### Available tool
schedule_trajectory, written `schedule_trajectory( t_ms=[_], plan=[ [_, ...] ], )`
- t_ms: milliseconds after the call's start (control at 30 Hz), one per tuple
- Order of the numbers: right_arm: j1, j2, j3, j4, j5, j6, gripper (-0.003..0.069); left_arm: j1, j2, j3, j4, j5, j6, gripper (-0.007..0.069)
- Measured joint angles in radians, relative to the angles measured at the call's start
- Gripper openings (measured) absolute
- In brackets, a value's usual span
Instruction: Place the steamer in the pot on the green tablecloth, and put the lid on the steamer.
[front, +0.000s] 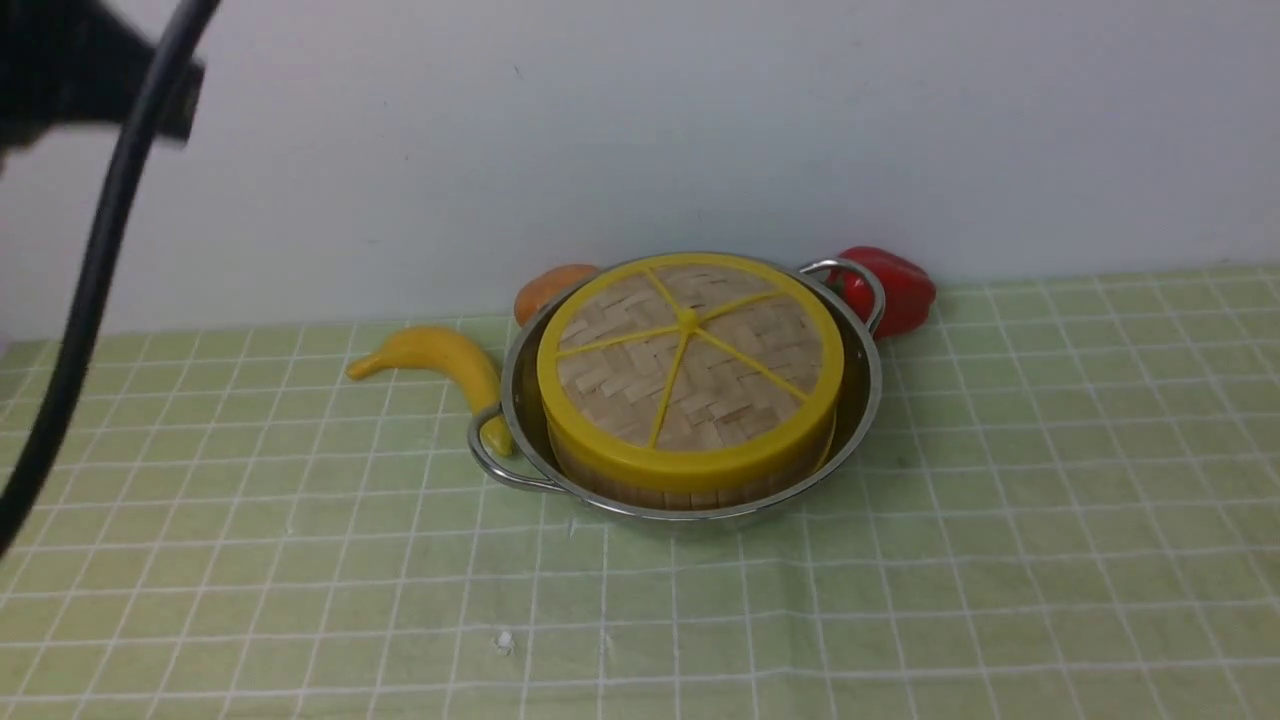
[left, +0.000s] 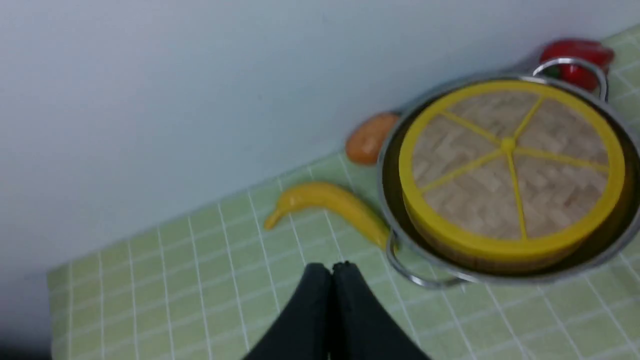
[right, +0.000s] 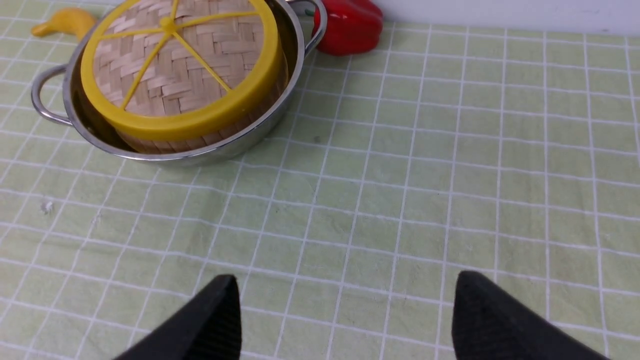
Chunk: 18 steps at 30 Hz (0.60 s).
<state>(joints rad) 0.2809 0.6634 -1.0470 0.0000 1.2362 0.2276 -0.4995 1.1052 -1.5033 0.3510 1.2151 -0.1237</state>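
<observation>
You can see the pot (front: 690, 400) sitting on the green tablecloth (front: 1000, 520), close to the far edge of the desk, near the white wall (front: 640, 130). The steamer (front: 690, 480) stands inside the pot, and the lid (front: 688, 368) lies flat on top of the steamer, so only a strip of the steamer's wooden wall shows under the yellow rim. A yellow banana (front: 440, 362) lies just beside the pot on its left, touching the near loop handle. An orange fruit (front: 550, 287) peeks out behind the pot, by the far edge. A red pepper (front: 895, 288) sits just behind the pot's other handle, on the right.

Your left pincer (left: 332, 270) is pressed together with nothing in it, and it hangs over the cloth, apart from the pot. Your right pincer (right: 347, 300) is spread wide and empty, over bare cloth nearer the front edge, well apart from the pot. A black cable (front: 90, 290) hangs down on the left in the front view.
</observation>
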Motion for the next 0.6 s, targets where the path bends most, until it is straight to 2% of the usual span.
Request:
schedule_trajectory(
  t_ms=[67,133,233,300,367,433,600],
  plan=[
    [0.0,0.0,0.0,0.0,0.0,-0.011,0.0519,0.0,-0.112,0.179,-0.031,0.0,-0.049,-0.0023],
    [0.0,0.0,0.0,0.0,0.0,-0.028,0.0448,0.0,-0.206,0.317,-0.062,0.001,-0.081,-0.0023],
    [0.0,-0.004,0.021,0.0,-0.005,-0.054,0.0275,0.0,-0.339,0.509,-0.114,-0.049,-0.104,-0.0023],
    [0.0,-0.019,0.073,0.0,-0.039,-0.078,0.0112,0.0,-0.427,0.626,-0.151,-0.126,-0.107,-0.0023],
    [0.0,-0.044,0.137,0.014,-0.108,-0.095,0.002,0.0,-0.513,0.731,-0.185,-0.19,-0.11,-0.0023],
    [0.0,-0.09,0.237,0.028,-0.204,-0.107,-0.0011,0.0,-0.612,0.827,-0.22,-0.257,-0.11,-0.0023],
    [0.0,-0.203,0.44,0.05,-0.35,-0.098,-0.0013,0.0,-0.751,0.952,-0.283,-0.336,-0.11,-0.0023]
  ],
)
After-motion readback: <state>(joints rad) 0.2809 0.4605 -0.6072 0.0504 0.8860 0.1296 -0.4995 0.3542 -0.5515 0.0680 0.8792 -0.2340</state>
